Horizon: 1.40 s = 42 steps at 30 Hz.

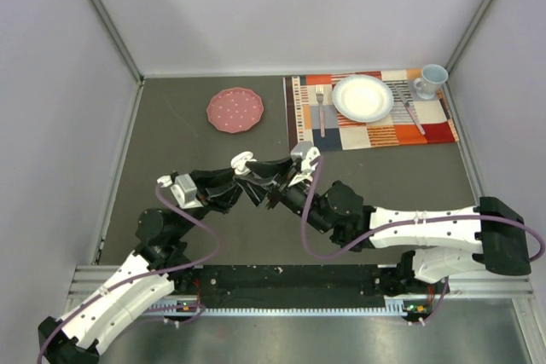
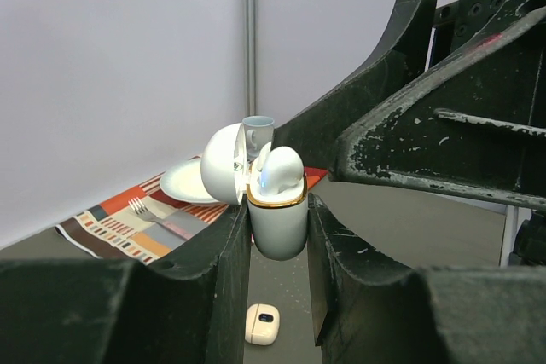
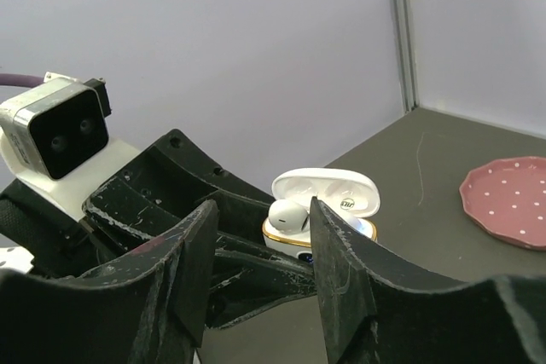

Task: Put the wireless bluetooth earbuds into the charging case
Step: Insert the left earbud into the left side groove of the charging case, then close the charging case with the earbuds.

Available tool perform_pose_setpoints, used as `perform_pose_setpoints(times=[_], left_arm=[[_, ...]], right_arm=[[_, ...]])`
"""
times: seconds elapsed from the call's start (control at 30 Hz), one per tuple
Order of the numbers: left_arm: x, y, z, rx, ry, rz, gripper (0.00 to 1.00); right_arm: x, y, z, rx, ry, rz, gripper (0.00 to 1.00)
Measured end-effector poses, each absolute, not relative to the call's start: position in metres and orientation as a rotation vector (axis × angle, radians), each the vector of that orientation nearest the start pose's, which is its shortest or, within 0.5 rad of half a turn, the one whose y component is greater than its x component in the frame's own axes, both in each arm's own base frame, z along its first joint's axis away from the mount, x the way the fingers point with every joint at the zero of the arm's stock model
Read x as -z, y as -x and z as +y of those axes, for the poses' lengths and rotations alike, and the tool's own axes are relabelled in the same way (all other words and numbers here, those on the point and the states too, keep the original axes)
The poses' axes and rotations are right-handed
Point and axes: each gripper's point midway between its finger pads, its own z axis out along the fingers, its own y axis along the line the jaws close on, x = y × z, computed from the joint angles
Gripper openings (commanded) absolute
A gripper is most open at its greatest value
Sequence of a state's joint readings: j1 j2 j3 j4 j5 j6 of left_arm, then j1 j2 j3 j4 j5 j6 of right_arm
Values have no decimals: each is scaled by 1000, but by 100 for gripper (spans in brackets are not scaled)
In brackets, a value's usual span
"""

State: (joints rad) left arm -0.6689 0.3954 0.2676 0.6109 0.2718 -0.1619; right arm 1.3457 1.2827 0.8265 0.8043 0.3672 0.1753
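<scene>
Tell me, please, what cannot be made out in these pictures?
- Top external: charging case too small for detail.
- Right wrist: its second slot, behind a right finger.
- Left wrist: that slot, behind the earbud.
- Other earbuds: in no view.

white gold-rimmed charging case, pink white-dotted plate, checked orange placemat

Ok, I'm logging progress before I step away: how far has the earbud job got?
Done: the charging case is open and one earbud sits in it. In hand: the left claw grips the case off the table; the right claw stands open close to that earbud. Left: I cannot see further earbuds, and a second case lies on the table below.
</scene>
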Motion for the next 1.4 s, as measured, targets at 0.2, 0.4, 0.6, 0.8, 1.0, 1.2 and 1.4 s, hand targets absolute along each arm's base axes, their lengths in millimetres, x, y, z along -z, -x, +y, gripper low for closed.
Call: perform_pose_setpoints(times=[0.2,0.4,0.6,0.8,1.0,1.2,1.4], left_arm=[[-318,-171,-203,888,-528,1026,0],[-327,-165,-201,889,-536,993,0],[-327,-163,-201,890,-543,989,0],[-321,-162,-204,888,-577,1006,0],[-321,-159,-207,888,-618,1013,0],[-317,-156,-210,897,-650,1029,0],[-311,-153,-214,915,-680,1043,0]], right_arm=[[-362,-149,404,-1082,432,1237,61],[-383,-152,386,-1057,395,1194,63],[-399,-154,371,-1044,354,1167,63],[-389,-164,366,-973,328,1226,71],[-385,-181,353,-859,290,1354,96],[-386,-220,309,-824,145,1519,99],[-363,-255,268,-809,28,1741,99]])
